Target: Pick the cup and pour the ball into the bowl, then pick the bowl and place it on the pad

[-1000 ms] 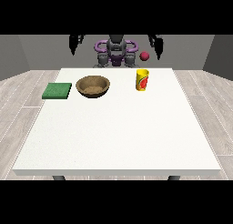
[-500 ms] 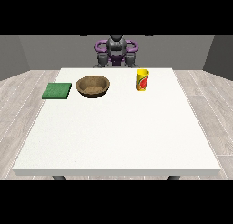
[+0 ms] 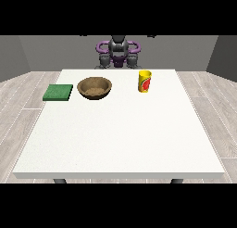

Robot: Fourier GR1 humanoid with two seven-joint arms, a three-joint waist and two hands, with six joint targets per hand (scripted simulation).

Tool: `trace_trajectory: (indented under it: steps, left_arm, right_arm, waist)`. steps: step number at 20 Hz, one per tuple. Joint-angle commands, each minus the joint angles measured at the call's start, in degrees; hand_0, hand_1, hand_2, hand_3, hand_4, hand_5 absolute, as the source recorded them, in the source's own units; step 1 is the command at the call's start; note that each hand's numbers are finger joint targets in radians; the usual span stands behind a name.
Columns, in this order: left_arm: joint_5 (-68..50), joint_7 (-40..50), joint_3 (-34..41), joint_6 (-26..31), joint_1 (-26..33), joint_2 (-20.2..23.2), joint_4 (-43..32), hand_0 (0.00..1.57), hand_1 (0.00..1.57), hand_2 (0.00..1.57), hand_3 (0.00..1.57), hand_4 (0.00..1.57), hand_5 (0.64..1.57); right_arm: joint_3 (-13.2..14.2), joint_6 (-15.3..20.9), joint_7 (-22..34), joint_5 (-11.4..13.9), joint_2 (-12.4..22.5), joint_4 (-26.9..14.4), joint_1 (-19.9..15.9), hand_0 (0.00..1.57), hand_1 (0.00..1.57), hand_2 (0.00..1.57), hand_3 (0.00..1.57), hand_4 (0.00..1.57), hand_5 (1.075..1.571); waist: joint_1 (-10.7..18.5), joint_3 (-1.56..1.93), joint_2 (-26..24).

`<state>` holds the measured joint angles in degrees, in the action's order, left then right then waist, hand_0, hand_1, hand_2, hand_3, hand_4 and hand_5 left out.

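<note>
Upright on the far half of the white table [image 3: 120, 139], right of the middle, stands the yellow cup [image 3: 145, 81], with a red and green mark on its side. Whether the ball lies inside it cannot be told from this angle, and no ball shows anywhere on the tabletop. Nothing touches the cup.

Left of it, well apart and at about the same depth, sits the brown bowl [image 3: 95, 88], a wide shallow dish with its mouth facing up and a paler patch on its inner floor. Further left again, near the bowl but not touching it, the green pad [image 3: 58, 92] lies flat close to the table's left edge. Cup, bowl and pad form a rough row across the far part of the table, while the near half carries none of them.

Behind the table's far edge, about the middle of it, the robot [image 3: 118, 52] shows only as a dark grey torso with purple curved parts at the shoulders and two grey rounded parts low beside the body. Neither hand can be made out in this view, at the right or at the left, so nothing can be said of how their fingers lie. Grey plank flooring [image 3: 23, 97] runs on both sides of the table, with grey walls behind the robot.
</note>
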<state>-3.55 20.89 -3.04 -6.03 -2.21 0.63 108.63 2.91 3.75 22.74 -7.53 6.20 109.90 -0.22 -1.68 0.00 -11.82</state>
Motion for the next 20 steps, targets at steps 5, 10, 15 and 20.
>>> trace_trajectory:
  steps: [5,10,15,20]
  left_arm:
    - [4.60,-18.44,0.47,0.59,-4.05,-0.06,-8.16,0.00,0.00,0.00,0.00,0.55,1.513]
    - [3.23,-30.86,5.25,3.16,-4.51,2.45,-16.96,0.00,0.00,0.00,0.00,0.53,1.491]
    - [0.61,-38.29,9.90,7.37,-6.84,5.55,-29.46,0.00,0.00,0.00,0.00,0.25,1.475]
    - [1.54,-47.39,10.76,9.44,-8.94,5.87,-42.42,0.00,0.00,0.00,0.00,0.00,1.441]
  right_arm:
    - [2.14,-1.88,-15.86,-1.11,-2.63,-6.30,-3.88,0.00,0.00,0.00,0.00,0.71,1.542]
    - [5.66,-6.04,-22.16,-3.11,0.49,-9.51,-5.53,0.00,0.00,0.00,0.00,0.69,1.551]
    - [8.96,-9.45,-23.01,-6.15,3.32,-11.12,-5.71,0.00,0.00,0.00,0.00,0.68,1.555]
    - [9.76,-10.67,-24.41,-6.27,3.78,-14.06,-5.28,0.00,0.00,0.00,0.00,0.67,1.560]
  waist:
    - [-0.18,0.02,17.06]
    - [-1.19,0.00,23.38]
    - [-2.93,-0.01,23.41]
    - [-3.34,-0.02,22.32]
